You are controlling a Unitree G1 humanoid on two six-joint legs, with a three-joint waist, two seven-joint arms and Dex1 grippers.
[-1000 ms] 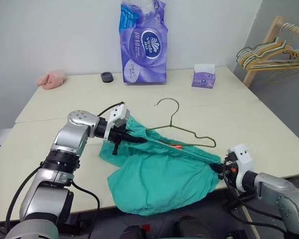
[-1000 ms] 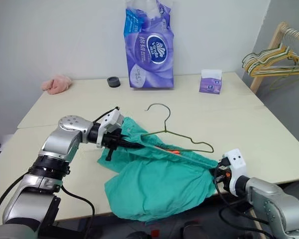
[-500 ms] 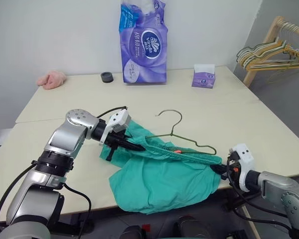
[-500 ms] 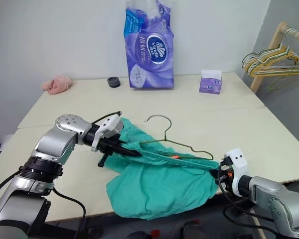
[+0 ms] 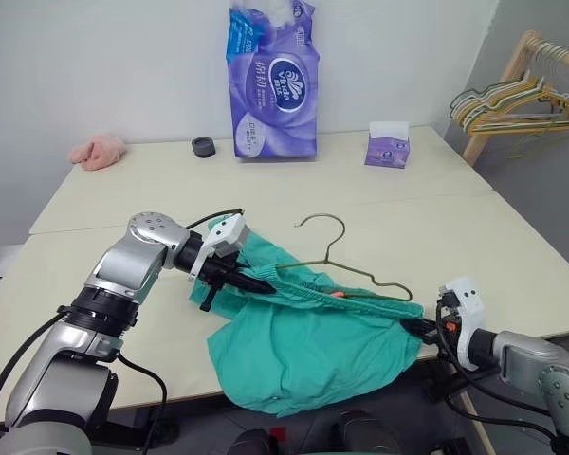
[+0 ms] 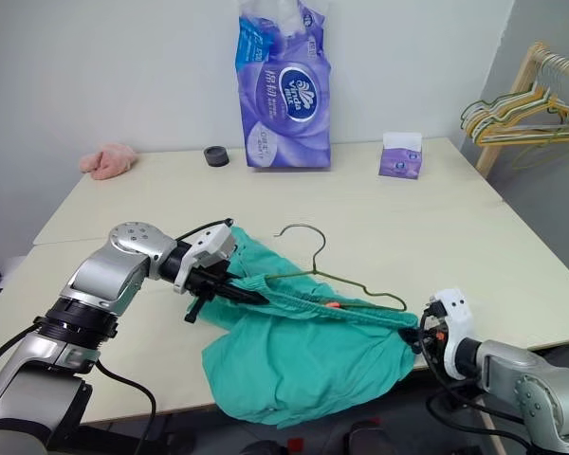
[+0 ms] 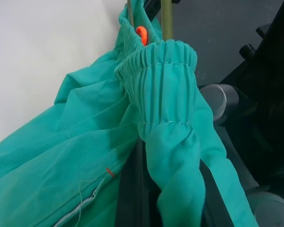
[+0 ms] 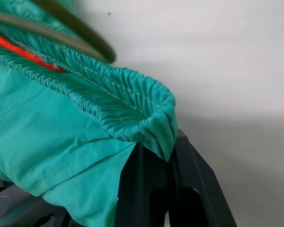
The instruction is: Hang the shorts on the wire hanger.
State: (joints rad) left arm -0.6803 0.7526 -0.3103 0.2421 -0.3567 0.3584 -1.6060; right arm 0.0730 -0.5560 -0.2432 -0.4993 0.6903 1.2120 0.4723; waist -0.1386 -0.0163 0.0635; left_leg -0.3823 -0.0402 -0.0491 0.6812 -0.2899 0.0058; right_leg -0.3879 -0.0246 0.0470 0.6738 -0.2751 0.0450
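The teal-green shorts (image 5: pixel 308 346) lie at the table's near edge, their cloth drooping over it. Their gathered waistband (image 5: pixel 346 299) is stretched in a line between my two grippers. My left gripper (image 5: pixel 263 284) is shut on the waistband's left end (image 7: pixel 165 118). At the table's near right edge my right gripper (image 5: pixel 419 328) is shut on the waistband's right end (image 8: pixel 146 118). The wire hanger (image 5: pixel 327 251) lies on the table with its lower bar running into the waistband opening and its hook pointing away from me. An orange bit (image 5: pixel 339 293) shows at the waistband.
A tall purple tissue pack (image 5: pixel 273 81), a small purple box (image 5: pixel 387 146), a black cap (image 5: pixel 203 146) and a pink cloth lump (image 5: pixel 98 151) sit along the far side of the table (image 5: pixel 436 227). A wooden rack with bunched hangers (image 5: pixel 517 100) stands at the right.
The stretched waistband and both grippers have drifted slightly toward the table's near edge; the hanger has slid with them. Both grips stay the same.
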